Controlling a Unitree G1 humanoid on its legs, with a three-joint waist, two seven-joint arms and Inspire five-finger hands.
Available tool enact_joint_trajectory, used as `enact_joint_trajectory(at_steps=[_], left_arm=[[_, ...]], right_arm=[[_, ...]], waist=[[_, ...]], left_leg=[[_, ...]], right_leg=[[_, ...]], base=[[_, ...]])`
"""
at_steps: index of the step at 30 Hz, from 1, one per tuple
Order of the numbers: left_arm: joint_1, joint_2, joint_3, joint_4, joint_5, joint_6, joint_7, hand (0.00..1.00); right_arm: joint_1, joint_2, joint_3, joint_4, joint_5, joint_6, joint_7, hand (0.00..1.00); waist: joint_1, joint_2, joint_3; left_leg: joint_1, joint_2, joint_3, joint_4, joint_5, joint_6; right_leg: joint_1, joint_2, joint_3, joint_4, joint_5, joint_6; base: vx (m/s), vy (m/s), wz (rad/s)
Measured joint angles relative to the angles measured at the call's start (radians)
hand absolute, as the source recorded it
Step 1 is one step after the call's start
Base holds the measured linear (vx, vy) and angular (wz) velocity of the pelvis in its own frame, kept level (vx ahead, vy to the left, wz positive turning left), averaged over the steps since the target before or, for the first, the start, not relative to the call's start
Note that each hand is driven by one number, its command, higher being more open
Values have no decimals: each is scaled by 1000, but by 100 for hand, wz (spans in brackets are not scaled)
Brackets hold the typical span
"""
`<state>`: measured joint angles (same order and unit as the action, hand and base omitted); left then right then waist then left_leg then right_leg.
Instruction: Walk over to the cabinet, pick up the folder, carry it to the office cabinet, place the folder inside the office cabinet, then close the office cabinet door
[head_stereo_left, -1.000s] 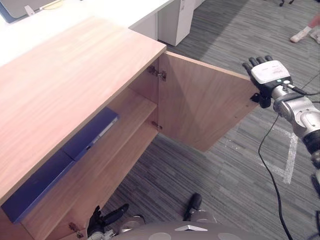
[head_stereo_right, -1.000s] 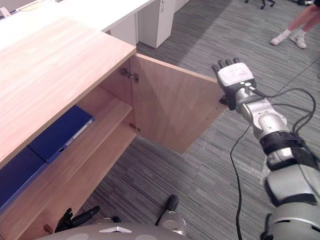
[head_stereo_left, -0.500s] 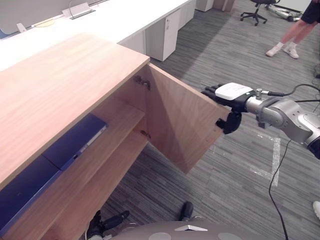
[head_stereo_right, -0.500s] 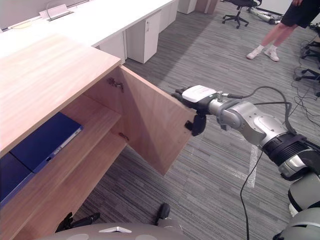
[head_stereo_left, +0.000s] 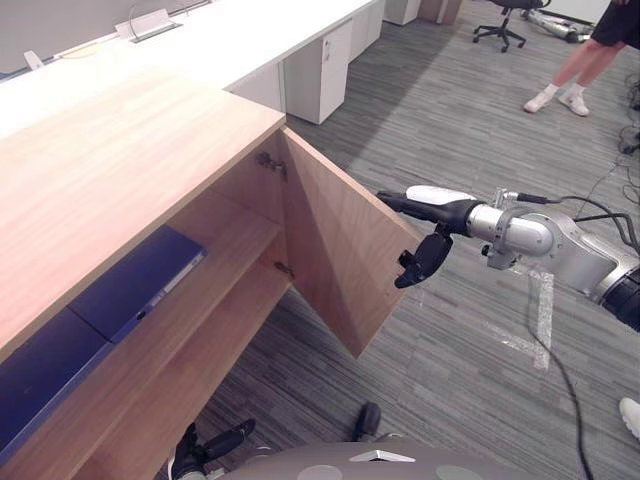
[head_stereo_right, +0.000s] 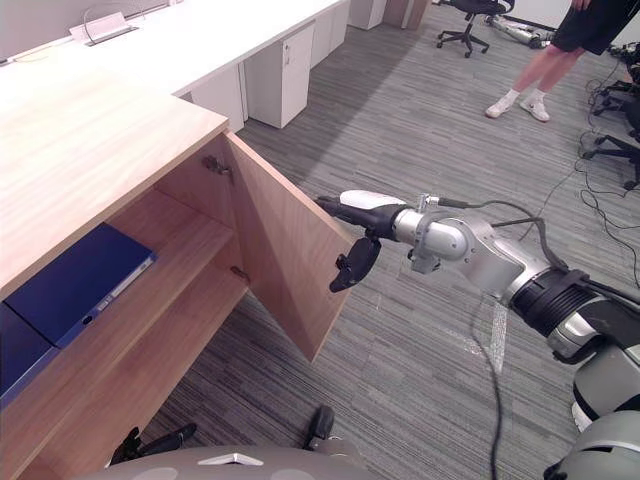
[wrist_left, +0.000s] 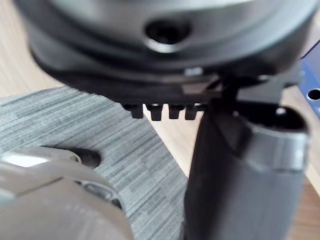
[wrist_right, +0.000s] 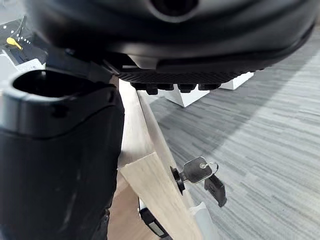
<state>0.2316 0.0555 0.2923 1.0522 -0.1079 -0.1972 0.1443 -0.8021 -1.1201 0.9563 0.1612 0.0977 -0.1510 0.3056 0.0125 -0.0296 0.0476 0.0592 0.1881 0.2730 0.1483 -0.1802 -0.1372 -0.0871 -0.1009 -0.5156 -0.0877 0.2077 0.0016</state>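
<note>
The wooden office cabinet (head_stereo_left: 120, 160) stands at my left with its door (head_stereo_left: 340, 250) partly swung out. A dark blue folder (head_stereo_left: 140, 285) lies flat on the upper shelf inside. My right hand (head_stereo_left: 430, 205) is open, its straight fingers laid against the door's outer face near the free edge and the thumb hanging below. Seen from the right wrist, a key (wrist_right: 197, 172) sticks in the door's lock just past the thumb (wrist_right: 60, 150). My left hand (head_stereo_left: 205, 450) hangs low by the cabinet's base, open and holding nothing.
A second dark blue item (head_stereo_left: 40, 370) lies on the same shelf, left of the folder. White desks (head_stereo_left: 300, 50) run behind the cabinet. A person's legs (head_stereo_left: 560, 90) and an office chair (head_stereo_left: 505, 25) are at the far right on grey carpet.
The door has swung a little way toward shut, with my right hand moving left along with it. The camera has also shifted.
</note>
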Motion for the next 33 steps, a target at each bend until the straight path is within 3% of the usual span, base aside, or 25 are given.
enact_joint_trajectory(at_steps=[6, 10, 13, 18, 20, 27, 33], left_arm=[[-5, -3, 0, 0, -1, -1, 2, 100], [-15, -5, -2, -1, 0, -1, -5, 100], [-27, -4, -4, -2, 0, -1, -12, 100], [-35, -4, -6, -21, -8, 7, -7, 100], [-34, -4, -6, -21, -9, 9, -4, 100], [-7, 15, -9, -24, -21, 27, -5, 100], [-5, 21, -25, -25, -21, 27, -4, 100]], right_arm=[[41, 60, 5, -15, 365, 69, 65, 100], [118, 160, 19, -17, 801, 163, 76, 100], [119, 244, 69, -18, 946, 226, 107, 100], [163, 438, 189, -59, 988, 258, 160, 100], [162, 461, 192, -74, 991, 259, 164, 100], [161, 447, 174, -91, 1047, 258, 139, 100], [161, 438, 173, -109, 1053, 258, 139, 100]], waist=[[1, 0, 0], [12, 1, 0], [29, 2, 0], [76, 1, -2], [84, -1, -2], [91, -39, -22], [92, -38, -22]], left_leg=[[0, 2, 0, -4, 6, -1], [-10, 7, -3, -2, 4, 3], [-22, 15, -14, 3, 7, -1], [-42, 9, -45, -15, 34, -12], [-48, 2, -53, -15, 35, -10], [-50, -8, -57, -22, 36, -8], [-49, -7, -50, -25, 36, -8]], right_leg=[[-3, 2, 0, 0, 0, 0], [-9, 3, -3, 0, 0, 0], [-13, 13, -10, 0, -1, -2], [-20, 4, -40, 0, -2, -4], [-20, -4, -48, 1, -2, -5], [-21, -16, -52, 0, -1, -4], [-27, -16, -45, 1, -1, -4]], base=[[-12, 78, -1], [-15, 64, 1], [-3, 40, 9], [27, 86, 20], [37, 103, 16], [31, 100, 3], [14, 72, -3]])
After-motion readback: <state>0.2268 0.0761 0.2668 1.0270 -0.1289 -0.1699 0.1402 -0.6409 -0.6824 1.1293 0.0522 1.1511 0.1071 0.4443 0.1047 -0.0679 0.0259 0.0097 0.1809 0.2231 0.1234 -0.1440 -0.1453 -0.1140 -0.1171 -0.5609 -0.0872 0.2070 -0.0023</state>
